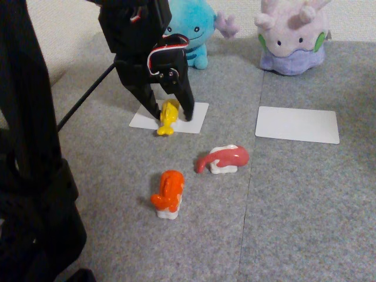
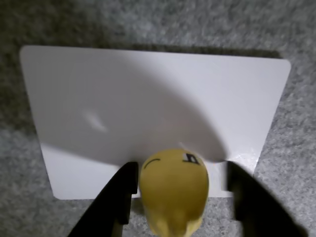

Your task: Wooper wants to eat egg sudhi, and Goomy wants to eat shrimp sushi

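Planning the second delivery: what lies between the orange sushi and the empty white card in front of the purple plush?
In the fixed view, the pink-red sushi lies between the orange sushi and the empty white card; otherwise bare grey carpet.

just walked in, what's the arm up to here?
The gripper is down at the white card in front of Wooper, with the egg sushi between its fingers. The wrist view shows a gap on one side of the sushi, so it looks open or releasing. The shrimp sushi and a pink-red piece sit on the grey mat. The card before Goomy holds nothing.
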You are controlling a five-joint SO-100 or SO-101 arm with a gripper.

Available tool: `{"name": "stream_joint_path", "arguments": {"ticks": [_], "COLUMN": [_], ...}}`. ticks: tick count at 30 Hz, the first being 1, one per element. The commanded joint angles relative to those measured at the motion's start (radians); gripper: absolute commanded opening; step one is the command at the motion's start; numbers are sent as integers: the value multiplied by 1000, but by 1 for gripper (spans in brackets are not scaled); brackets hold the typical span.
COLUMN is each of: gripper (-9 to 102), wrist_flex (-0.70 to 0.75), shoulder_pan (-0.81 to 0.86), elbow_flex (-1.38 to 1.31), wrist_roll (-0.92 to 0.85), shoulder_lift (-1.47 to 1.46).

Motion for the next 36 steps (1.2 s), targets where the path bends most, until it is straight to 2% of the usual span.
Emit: {"name": "stream_joint_path", "arguments": {"ticks": [1, 12, 27, 36], "gripper": [31, 42, 42, 42], "wrist_flex": [-14, 21, 511, 730], "shoulder_pan": [-32, -34, -55, -80], "elbow_flex": [-51, -51, -37, -15], "wrist_roll": [9, 11, -5, -9], "shoulder_lift": [14, 104, 801, 1109]}}
